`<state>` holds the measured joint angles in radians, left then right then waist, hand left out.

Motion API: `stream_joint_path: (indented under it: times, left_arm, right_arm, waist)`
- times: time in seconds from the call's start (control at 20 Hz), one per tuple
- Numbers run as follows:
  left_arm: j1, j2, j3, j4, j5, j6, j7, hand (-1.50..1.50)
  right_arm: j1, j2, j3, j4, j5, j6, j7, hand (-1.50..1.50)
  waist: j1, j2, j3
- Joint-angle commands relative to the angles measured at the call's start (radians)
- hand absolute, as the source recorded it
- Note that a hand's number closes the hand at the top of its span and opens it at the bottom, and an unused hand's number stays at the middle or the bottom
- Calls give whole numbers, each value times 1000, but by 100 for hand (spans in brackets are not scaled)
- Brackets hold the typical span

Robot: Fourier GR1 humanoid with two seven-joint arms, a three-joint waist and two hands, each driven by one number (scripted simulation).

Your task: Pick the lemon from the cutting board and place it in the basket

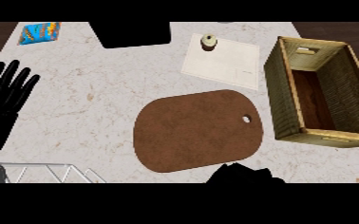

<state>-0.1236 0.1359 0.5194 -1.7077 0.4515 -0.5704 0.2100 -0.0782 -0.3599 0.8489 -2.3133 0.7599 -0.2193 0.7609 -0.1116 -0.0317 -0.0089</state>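
Note:
The brown cutting board (200, 130) lies in the middle of the counter with its top bare; no lemon shows on it or anywhere else in view. The woven basket (280, 95) stands at the right, and the part of its inside that shows holds nothing. My right hand (242, 174) is a dark shape at the lower edge, just below the board's near rim; whether it holds anything is hidden. My left hand (14, 92) rests open at the left edge, fingers up.
A white mat (224, 64) with a small round jar (208, 42) on its far corner lies behind the board. A black block (133, 34) sits at the back, a blue packet (40, 33) at the back left, and a wire rack (52, 173) at the front left.

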Motion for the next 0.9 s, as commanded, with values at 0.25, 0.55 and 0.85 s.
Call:
stream_joint_path:
  times: [0.25, 0.55, 0.85]
  left_arm:
    - [12, 81, -47, -59, -256, 25, 31, 0]
    - [23, 63, -56, -66, -272, 11, 20, 0]
    - [6, 59, -66, -63, -273, 5, 24, 0]
  right_arm:
    - [47, -61, -115, -228, 13, 12, 114, 150]
    - [-9, -113, -245, -214, 9, 42, 161, 150]
    - [-103, -118, -419, -157, -45, 56, 216, 150]
  waist:
    - [-9, 18, 11]
    - [2, 19, 10]
    - [38, 30, 11]
